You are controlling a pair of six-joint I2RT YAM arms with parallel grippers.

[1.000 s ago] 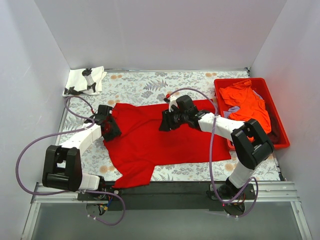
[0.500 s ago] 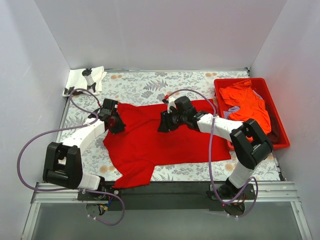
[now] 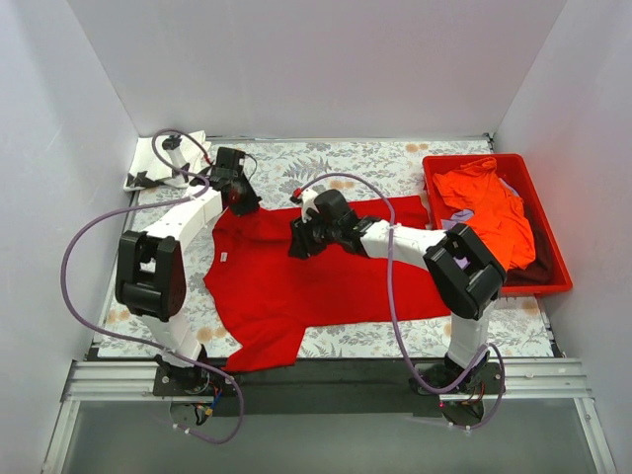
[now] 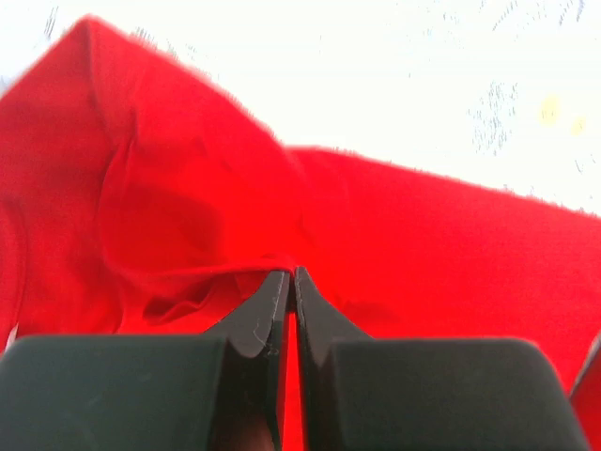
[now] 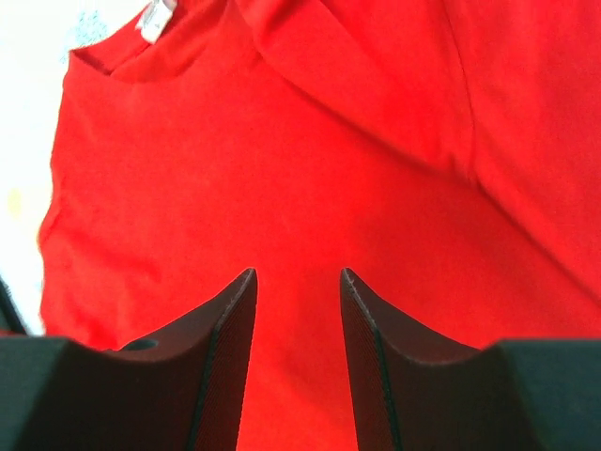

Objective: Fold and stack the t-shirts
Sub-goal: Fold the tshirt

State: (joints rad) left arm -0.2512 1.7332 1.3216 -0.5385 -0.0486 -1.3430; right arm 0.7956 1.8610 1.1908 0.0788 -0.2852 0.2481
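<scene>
While the white shirt (image 3: pixel 148 168) looks folded, the red shirt (image 3: pixel 326 286) lies spread, left pincer (image 3: pixel 240 197) clenched on it, right pincer (image 3: pixel 299 240) released; an orange shirt (image 3: pixel 489 202) waits in the tray (image 3: pixel 543 288).

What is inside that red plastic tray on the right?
A crumpled orange t-shirt lies on top, with a bit of lavender cloth and dark cloth peeking out beside it. Whatever lies beneath them is covered.
</scene>
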